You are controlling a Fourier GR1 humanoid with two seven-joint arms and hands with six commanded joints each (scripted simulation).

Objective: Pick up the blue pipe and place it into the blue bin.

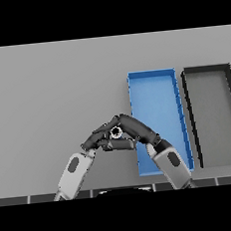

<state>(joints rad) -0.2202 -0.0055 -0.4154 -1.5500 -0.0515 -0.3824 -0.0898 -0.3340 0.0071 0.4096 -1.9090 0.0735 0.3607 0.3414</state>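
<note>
The blue pipe (116,132) shows as a small ring-shaped end facing up, just left of the blue bin (154,86). My right hand (141,131) reaches in from the lower right, across the blue bin's left side. Its fingers and thumb are curled round the pipe, and they hide the pipe's body. My left hand (97,139) comes in from the lower left. Its fingers are relaxed and point toward the pipe, close against the right hand's fingertips.
A black bin (215,113) stands right of the blue bin, with a narrow strip of table between them. Open grey table spreads to the left and behind the hands.
</note>
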